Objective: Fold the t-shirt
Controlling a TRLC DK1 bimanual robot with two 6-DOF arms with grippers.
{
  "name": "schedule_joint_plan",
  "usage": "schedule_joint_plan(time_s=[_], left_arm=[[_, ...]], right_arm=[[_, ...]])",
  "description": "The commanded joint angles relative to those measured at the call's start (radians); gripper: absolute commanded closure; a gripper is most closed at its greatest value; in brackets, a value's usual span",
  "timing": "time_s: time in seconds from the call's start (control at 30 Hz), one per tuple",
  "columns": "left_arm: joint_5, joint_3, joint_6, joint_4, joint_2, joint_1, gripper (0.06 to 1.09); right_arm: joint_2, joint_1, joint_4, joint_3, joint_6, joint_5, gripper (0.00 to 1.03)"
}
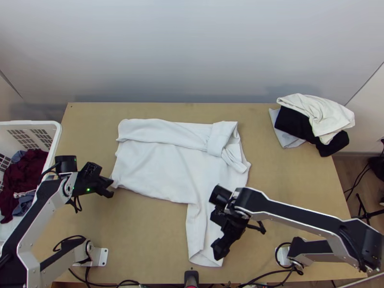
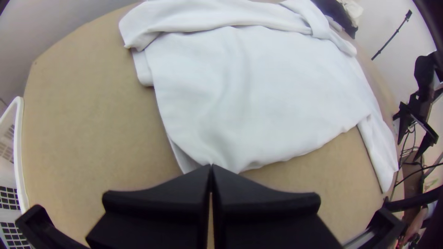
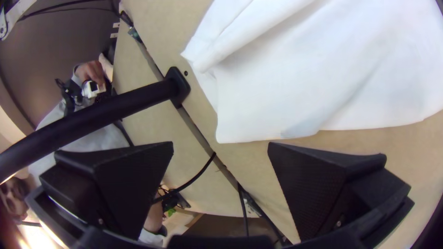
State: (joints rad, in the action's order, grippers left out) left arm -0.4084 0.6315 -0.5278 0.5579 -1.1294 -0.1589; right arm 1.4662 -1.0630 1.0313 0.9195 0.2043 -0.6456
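Note:
The white t-shirt point(image 1: 158, 165) lies spread sideways on the table, its far edge turned over in a long band with a bunched flap at the right. One long part extends to the near edge. My left gripper point(image 1: 111, 187) is at the shirt's near left corner. In the left wrist view, the shut left gripper point(image 2: 211, 167) has its tips against the edge of the shirt point(image 2: 272, 92); whether cloth is pinched there I cannot tell. My right gripper point(image 1: 222, 247) is over the near extension. In the right wrist view, the right gripper point(image 3: 220, 144) stands open beside the white cloth point(image 3: 323, 69).
A white basket point(image 1: 58, 139) with dark red and blue clothes stands at the left. White, black and grey clothes point(image 1: 319, 117) are piled at the table's far right. A black post point(image 1: 191, 276) stands at the near edge. A person's hand point(image 3: 90, 71) is beyond the table.

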Motion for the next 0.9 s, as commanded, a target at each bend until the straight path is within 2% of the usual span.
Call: schedule_joint_plan(time_s=[0.0,0.2,0.6,0.7,0.77,0.87], left_arm=[[0.0,-0.026,-0.011,-0.013,0.053,0.002,1.04],[0.002,-0.039,-0.017,-0.015,0.08,0.001,1.04],[0.002,-0.042,-0.023,-0.052,0.085,0.002,1.04],[0.003,-0.044,-0.023,-0.055,0.085,0.001,1.04],[0.006,-0.046,-0.023,-0.062,0.083,0.001,1.04],[0.01,-0.053,-0.023,-0.079,0.082,0.002,1.04]], right_arm=[[0.045,-0.045,-0.085,-0.056,0.052,0.037,0.08],[-0.001,-0.041,-0.068,-0.13,0.058,0.054,0.08],[0.071,-0.048,-0.125,-0.094,0.112,0.077,0.09],[0.086,-0.054,-0.126,-0.079,0.118,0.077,0.1],[0.098,-0.057,-0.128,-0.064,0.119,0.077,0.2],[0.118,-0.061,-0.122,-0.03,0.126,0.069,0.22]])
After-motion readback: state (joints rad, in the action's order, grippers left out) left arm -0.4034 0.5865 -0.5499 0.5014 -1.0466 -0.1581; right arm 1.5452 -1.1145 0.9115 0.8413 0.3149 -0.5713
